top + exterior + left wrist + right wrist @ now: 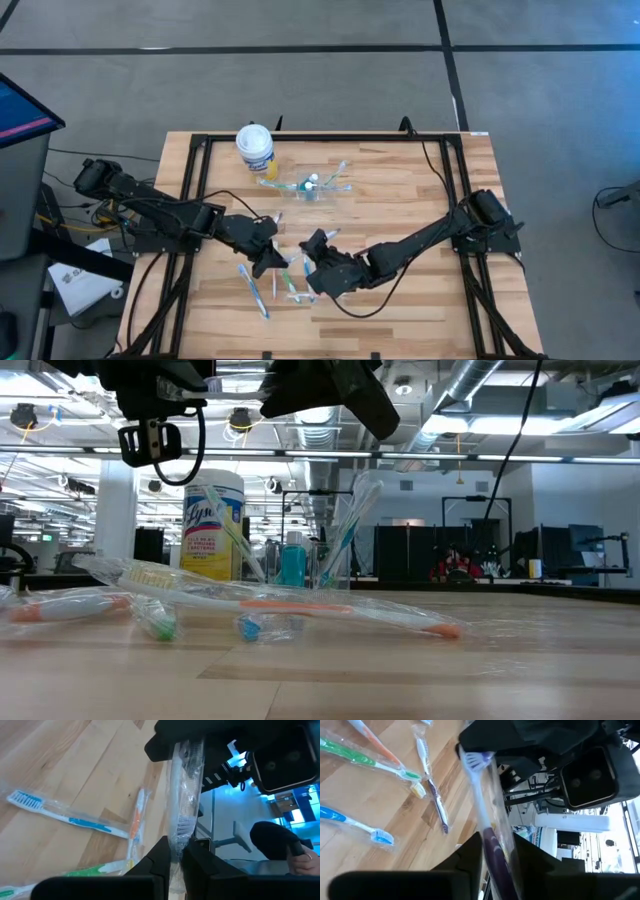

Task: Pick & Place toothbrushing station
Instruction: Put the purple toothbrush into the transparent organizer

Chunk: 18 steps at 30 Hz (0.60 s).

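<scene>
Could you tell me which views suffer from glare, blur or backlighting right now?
Low view: bright ceiling lights leave the arms as dark silhouettes, and the nearest wrapped toothbrush looks soft. Left wrist view: the bright room behind washes out, while the left gripper shows blurred. High view: even light, no glare.

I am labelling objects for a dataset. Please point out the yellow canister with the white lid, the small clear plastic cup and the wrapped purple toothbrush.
Yellow canister with white lid [254, 140], high view, on its lid.
Small clear plastic cup [306, 187], high view, on its body.
Wrapped purple toothbrush [493, 851], right wrist view, on its handle.
</scene>
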### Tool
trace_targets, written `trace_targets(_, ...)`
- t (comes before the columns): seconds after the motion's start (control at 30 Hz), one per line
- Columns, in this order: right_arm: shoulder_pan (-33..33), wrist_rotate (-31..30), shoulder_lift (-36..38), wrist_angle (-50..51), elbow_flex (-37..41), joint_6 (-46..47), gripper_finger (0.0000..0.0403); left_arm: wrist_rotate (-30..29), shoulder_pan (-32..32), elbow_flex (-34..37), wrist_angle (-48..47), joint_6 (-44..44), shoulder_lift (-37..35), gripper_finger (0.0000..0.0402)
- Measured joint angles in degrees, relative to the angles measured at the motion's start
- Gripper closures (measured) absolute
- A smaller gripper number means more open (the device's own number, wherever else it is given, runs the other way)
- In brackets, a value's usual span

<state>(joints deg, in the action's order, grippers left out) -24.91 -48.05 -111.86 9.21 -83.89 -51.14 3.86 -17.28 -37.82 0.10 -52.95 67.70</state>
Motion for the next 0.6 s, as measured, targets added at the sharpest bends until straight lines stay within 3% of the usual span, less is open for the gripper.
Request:
trace_targets(0.2, -0.27, 0.63, -0.1, 1.55, 0.12, -0.27, 0.0378, 0.04, -0.02, 0.0, 0.15, 0.02, -0.04, 0.0376)
trace_targets(0.37, -0.48, 0.59, -0.1, 2.25, 0.12, 0.96, 0.038, 0.0, -0.02, 0.0, 0.22, 0.07, -0.04, 0.0366)
trace_targets(0.6, -0.4, 1.33, -0.07, 1.98, 0.04, 3.39, 0.0388, -0.35, -0.02, 0.0, 0.38, 0.33, 0.02, 0.0312)
